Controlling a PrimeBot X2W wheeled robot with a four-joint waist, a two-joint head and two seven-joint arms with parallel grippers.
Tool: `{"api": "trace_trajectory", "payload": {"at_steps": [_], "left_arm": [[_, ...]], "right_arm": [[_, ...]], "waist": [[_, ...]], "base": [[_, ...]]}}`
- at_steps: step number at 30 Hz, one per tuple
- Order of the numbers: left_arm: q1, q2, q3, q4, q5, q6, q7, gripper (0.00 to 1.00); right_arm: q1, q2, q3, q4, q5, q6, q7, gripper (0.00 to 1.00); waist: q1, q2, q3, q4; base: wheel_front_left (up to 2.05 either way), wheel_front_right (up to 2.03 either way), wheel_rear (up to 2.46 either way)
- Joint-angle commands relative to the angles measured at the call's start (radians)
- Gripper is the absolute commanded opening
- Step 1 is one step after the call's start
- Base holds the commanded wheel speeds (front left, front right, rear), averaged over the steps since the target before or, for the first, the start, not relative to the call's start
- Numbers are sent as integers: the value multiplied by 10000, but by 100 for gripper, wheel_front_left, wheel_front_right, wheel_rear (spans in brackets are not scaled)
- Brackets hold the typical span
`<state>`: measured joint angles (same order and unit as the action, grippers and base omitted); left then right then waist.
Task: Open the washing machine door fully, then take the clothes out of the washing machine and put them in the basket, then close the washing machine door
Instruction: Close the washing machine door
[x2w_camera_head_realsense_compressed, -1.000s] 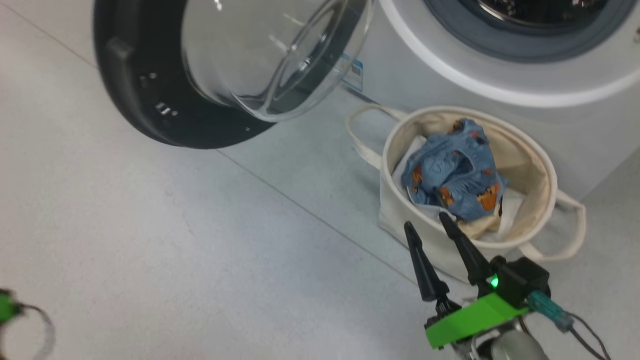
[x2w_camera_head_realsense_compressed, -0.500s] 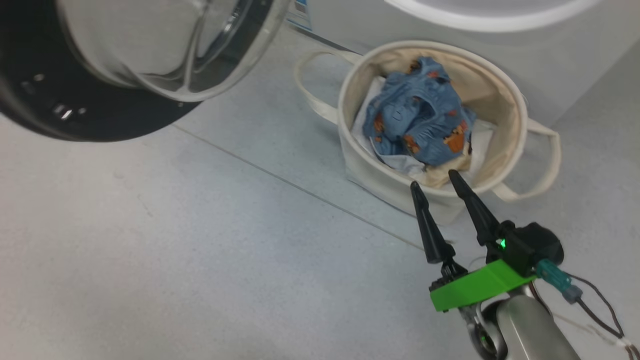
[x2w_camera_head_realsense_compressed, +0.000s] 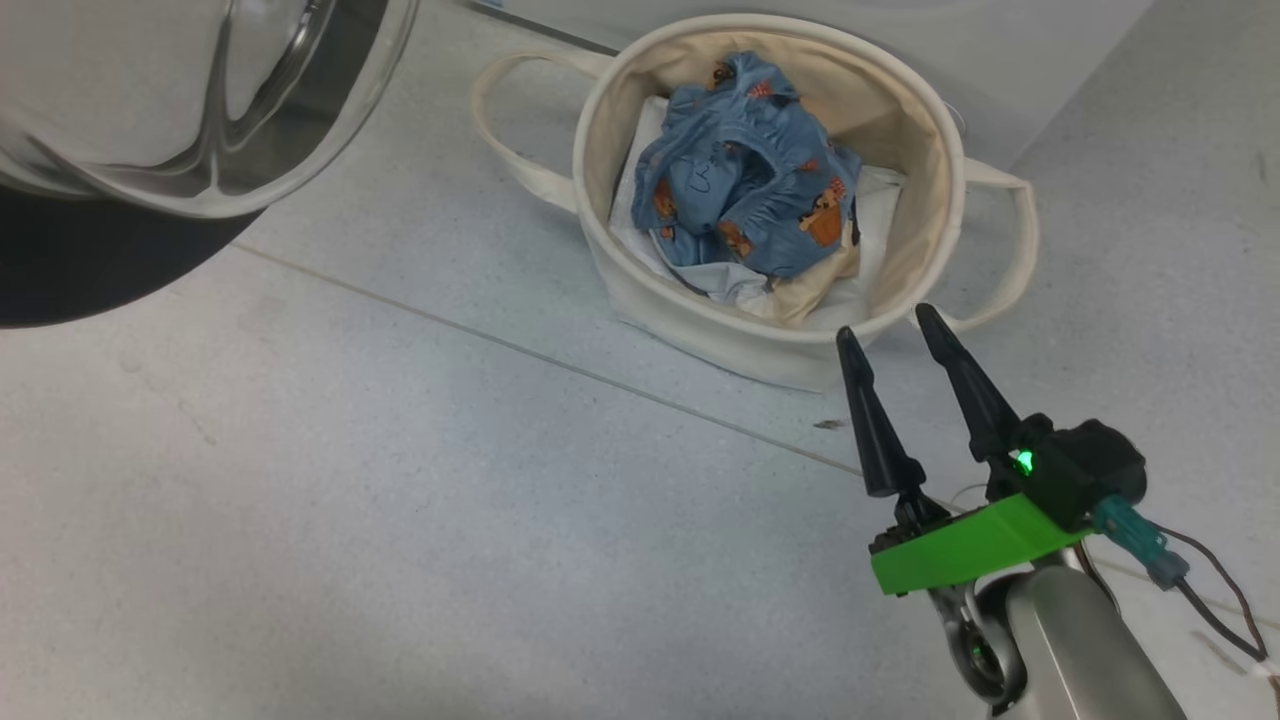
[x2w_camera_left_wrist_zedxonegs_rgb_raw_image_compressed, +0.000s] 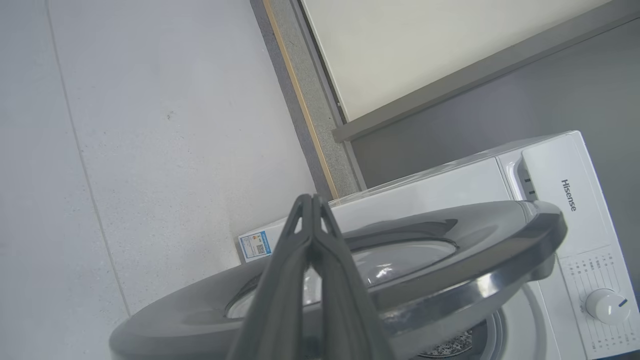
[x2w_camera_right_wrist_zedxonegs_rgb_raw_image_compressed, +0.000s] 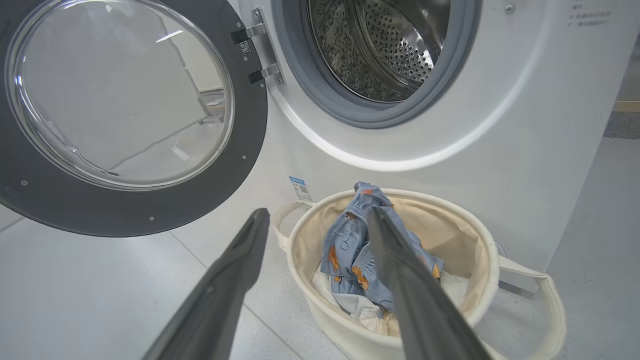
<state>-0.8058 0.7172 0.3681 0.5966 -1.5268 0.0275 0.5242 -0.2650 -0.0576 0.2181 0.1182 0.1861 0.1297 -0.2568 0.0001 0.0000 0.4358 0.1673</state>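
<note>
Blue fabric with small orange figures, the clothes (x2w_camera_head_realsense_compressed: 745, 170), bunched in a heap inside the basket (x2w_camera_head_realsense_compressed: 690, 330), with a pale yellow-cream part showing at the near edge of the heap. Underneath, a white sheet (x2w_camera_head_realsense_compressed: 880, 225) spread over the bottom. Cream canvas basket upright on the grey tiled floor (x2w_camera_head_realsense_compressed: 400, 500), one loop handle out to each side, just in front of the washing machine (x2w_camera_right_wrist_zedxonegs_rgb_raw_image_compressed: 500, 125) and below its round mouth. Steel drum (x2w_camera_right_wrist_zedxonegs_rgb_raw_image_compressed: 380, 45) open to view behind the grey rim.

Washing machine door (x2w_camera_right_wrist_zedxonegs_rgb_raw_image_compressed: 125, 210) swung wide on its hinge (x2w_camera_right_wrist_zedxonegs_rgb_raw_image_compressed: 257, 47), left of the mouth in the right wrist view, black rim and bulging glass facing out, apart from the basket. Small blue label (x2w_camera_right_wrist_zedxonegs_rgb_raw_image_compressed: 300, 188) low on the white front, between door and basket.

Right gripper (x2w_camera_head_realsense_compressed: 886, 323) just short of the basket's near rim, fingers spread apart, tips aimed at the basket, nothing between them. Green mount and pale forearm behind it at the lower right of the head view.

Left gripper (x2w_camera_left_wrist_zedxonegs_rgb_raw_image_compressed: 311, 197) with both fingers pressed together tip to tip, nothing held, pointing across the outer face of the open door in the left wrist view; contact with the door impossible to judge. Beyond it, the machine's control knob (x2w_camera_left_wrist_zedxonegs_rgb_raw_image_compressed: 605, 306).
</note>
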Motion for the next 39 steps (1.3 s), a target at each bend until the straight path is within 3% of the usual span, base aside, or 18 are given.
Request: {"api": "trace_trajectory", "payload": {"at_steps": [1, 11, 18, 23, 27, 33, 39], "left_arm": [[-197, 922, 316, -173, -75, 38, 150, 0], [70, 671, 59, -402, -917, 458, 2071, 0], [715, 624, -320, -1060, -801, 786, 2699, 0], [1003, 424, -463, -1702, -919, 692, 3059, 0], [1159, 5, -370, -2565, -1430, 622, 3452, 0], [1793, -418, -977, -4475, -1464, 515, 4057, 0], [2338, -987, -1883, -6667, -1323, 751, 4388, 0]], "right_arm": [[-75, 74, 226, -377, -22, 10, -49, 100], [-26, 74, 253, -436, 7, 10, -49, 100], [-91, 74, 364, -419, 6, 10, -49, 100], [-98, 74, 361, -404, 121, 10, -49, 100], [-85, 74, 385, -318, 174, 10, -49, 100], [-186, 74, 328, -369, 305, 10, -49, 100], [-221, 74, 363, -407, 490, 10, -49, 100]], "waist": [[-1, 0, 51, -68], [-1, 0, -99, -103], [-1, 0, -136, -49], [-1, 0, -264, -82], [-1, 0, -417, -87], [-1, 0, -558, -179], [-1, 0, -688, -406]], "base": [[0, 0, 0], [0, 0, 0], [0, 0, 0], [0, 0, 0], [0, 0, 0], [0, 0, 0], [0, 0, 0]]}}
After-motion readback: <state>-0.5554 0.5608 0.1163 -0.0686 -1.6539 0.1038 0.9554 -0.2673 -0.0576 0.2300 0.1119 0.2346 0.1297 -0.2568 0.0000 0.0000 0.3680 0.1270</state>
